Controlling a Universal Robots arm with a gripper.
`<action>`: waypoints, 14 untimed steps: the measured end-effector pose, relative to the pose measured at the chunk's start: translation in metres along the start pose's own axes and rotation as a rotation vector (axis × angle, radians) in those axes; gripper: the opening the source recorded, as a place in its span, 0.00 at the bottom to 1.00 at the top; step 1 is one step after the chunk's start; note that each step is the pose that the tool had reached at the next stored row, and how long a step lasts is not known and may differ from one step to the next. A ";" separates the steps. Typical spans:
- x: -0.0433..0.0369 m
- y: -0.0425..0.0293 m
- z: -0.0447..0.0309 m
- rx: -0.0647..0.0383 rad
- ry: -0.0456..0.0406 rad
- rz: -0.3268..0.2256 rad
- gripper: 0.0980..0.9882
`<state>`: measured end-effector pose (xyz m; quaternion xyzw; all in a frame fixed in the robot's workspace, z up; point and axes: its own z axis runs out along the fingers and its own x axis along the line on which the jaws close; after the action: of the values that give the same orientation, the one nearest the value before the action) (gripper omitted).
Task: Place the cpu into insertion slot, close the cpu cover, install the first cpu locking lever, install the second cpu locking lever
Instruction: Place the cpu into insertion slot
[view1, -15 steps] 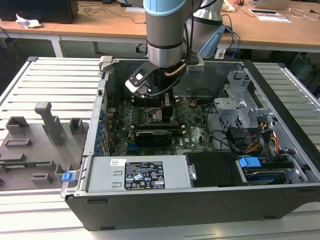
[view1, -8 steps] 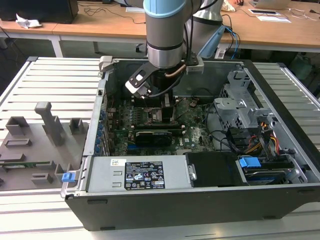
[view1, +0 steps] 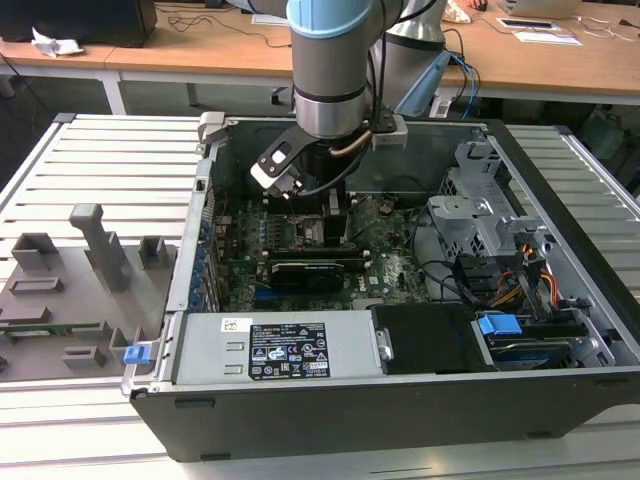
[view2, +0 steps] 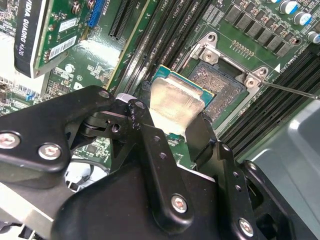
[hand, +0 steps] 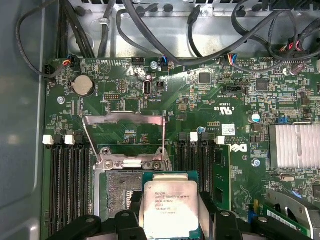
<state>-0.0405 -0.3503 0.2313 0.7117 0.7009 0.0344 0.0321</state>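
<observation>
Silver-grey metal sits between my fingers (view2: 200, 137): the cpu (view2: 175, 102) is pinched by two opposite edges, with my gripper (view2: 169, 122) closed only to the chip's width. In the first wrist view, the cpu (hand: 170, 207) hangs face up between the black jaws of my gripper (hand: 170, 216).

Just beyond it lies the insertion slot (hand: 117, 185), its dark pin field bare. The chip overlaps one side of it and, as I judge it, is offset and not yet seated.

To do this placement well, I would hold the chip level and square its edges to the socket's metal rim. It should go straight down, never dragged across those pins, since they would bend easily.

Past the socket, the cpu cover (hand: 123, 118) is swung open and stands up from the green board (hand: 200, 100), clear of my path. Memory slots (hand: 67, 185) flank the socket closely, leaving my fingers little room. Farthest out, in the exterior view, the open computer case (view1: 400, 420) rings the work.
</observation>
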 end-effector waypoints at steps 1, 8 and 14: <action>0.0000 0.0000 0.0002 0.000 0.0000 0.000 0.48; 0.0002 -0.0001 0.0017 0.000 0.0001 0.000 0.48; 0.0047 -0.0003 0.0019 0.000 0.0001 0.000 0.48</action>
<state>-0.0406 -0.3455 0.2293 0.7117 0.7009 0.0344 0.0321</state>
